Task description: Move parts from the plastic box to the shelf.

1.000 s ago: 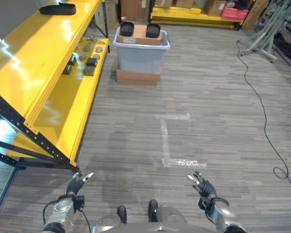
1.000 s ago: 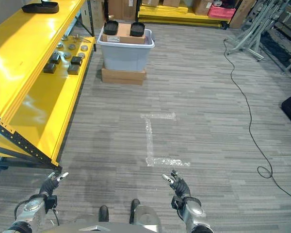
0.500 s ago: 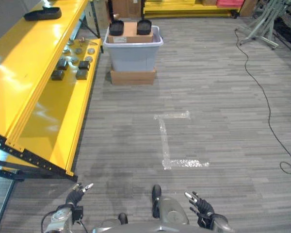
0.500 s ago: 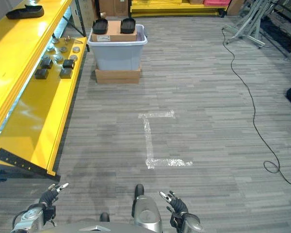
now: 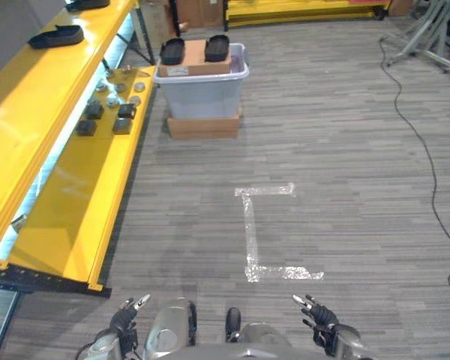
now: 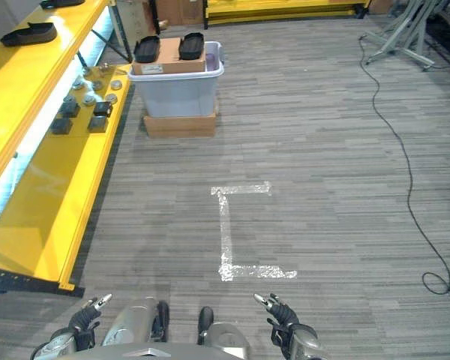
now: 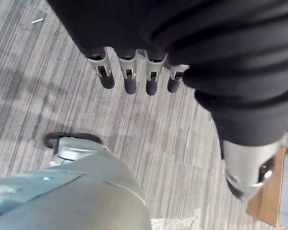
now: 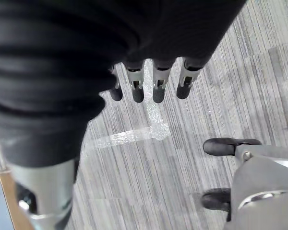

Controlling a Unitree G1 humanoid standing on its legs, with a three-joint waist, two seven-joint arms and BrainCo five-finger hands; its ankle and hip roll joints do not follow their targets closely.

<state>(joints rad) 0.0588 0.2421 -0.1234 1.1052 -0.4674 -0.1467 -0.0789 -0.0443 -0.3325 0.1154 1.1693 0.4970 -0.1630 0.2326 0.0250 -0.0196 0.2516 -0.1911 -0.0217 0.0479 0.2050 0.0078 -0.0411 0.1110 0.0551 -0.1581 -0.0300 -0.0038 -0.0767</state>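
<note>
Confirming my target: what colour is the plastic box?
Pale grey-blue, translucent plastic box; clearest in the left eye view.

Yellow shelf, grey box w/ black parts, grey-striped floor.

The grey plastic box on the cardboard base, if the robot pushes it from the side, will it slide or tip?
The plastic box looks stiff. It carries a cardboard carton and two black trays at rim height, so it may be top-heavy. It stands on a separate cardboard base, so a low push would probably slide it; a high one might tip it.
</note>
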